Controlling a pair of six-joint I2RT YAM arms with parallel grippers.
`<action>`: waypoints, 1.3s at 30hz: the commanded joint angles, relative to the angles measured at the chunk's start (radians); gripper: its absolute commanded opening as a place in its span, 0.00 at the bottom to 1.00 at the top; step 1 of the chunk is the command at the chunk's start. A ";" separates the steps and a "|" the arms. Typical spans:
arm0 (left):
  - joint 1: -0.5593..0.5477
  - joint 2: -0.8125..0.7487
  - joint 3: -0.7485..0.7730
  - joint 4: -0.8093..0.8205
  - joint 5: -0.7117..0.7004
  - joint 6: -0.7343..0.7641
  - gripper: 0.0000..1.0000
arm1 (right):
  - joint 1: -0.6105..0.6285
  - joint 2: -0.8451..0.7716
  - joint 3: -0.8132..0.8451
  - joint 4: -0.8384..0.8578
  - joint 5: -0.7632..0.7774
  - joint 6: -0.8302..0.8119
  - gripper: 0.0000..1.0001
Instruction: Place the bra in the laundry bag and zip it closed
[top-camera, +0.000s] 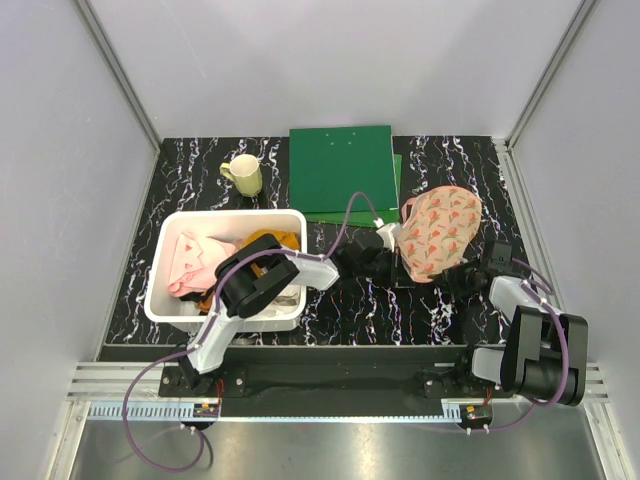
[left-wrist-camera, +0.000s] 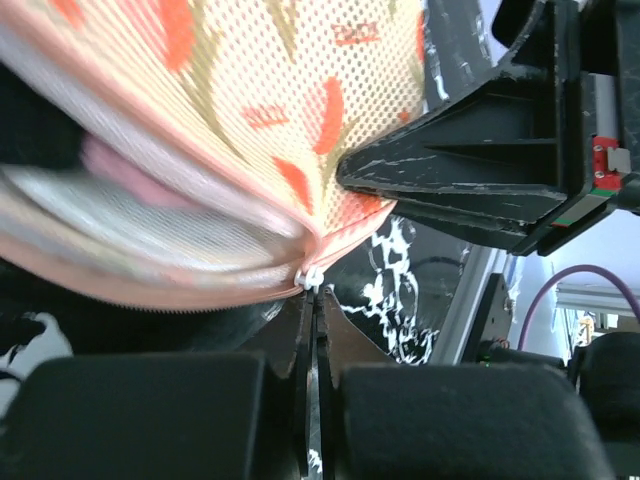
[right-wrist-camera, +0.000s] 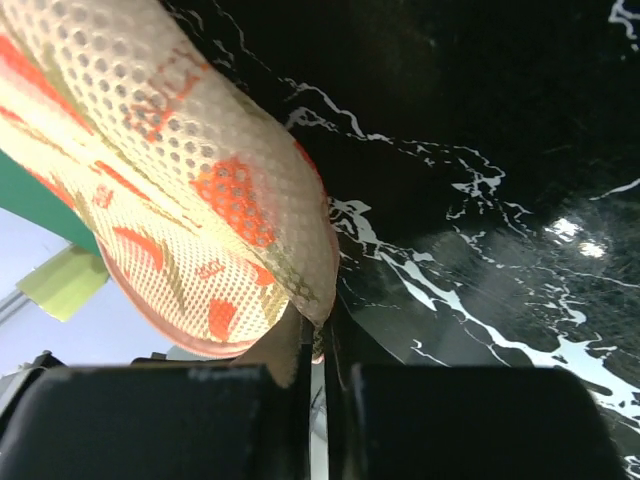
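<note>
The laundry bag (top-camera: 440, 234) lies on the black marbled table, cream mesh with red-and-green motifs. In the left wrist view the bag (left-wrist-camera: 230, 90) still gapes along its pink zipper edge, and a dusty-pink piece of the bra (left-wrist-camera: 125, 172) shows inside the gap. My left gripper (left-wrist-camera: 315, 300) is shut on the white zipper pull (left-wrist-camera: 313, 277) at the bag's left edge (top-camera: 388, 258). My right gripper (right-wrist-camera: 322, 340) is shut on the bag's fabric edge (right-wrist-camera: 310, 300) at its near right side (top-camera: 462, 272).
A white plastic bin (top-camera: 160, 290) at the left holds pale pink cloth (top-camera: 195, 262) and an orange garment (top-camera: 268, 240). A yellow-green mug (top-camera: 243, 175) and a green folder (top-camera: 342, 170) lie at the back.
</note>
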 joint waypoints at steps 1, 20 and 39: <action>0.044 -0.098 -0.021 -0.028 -0.078 0.023 0.00 | -0.004 -0.010 -0.017 0.028 0.105 -0.040 0.00; 0.095 -0.183 -0.125 0.012 0.054 0.028 0.00 | -0.004 -0.066 0.095 -0.131 0.185 -0.325 0.00; -0.054 -0.170 -0.055 0.081 0.002 -0.013 0.00 | -0.004 -0.233 -0.043 -0.193 -0.050 -0.135 0.60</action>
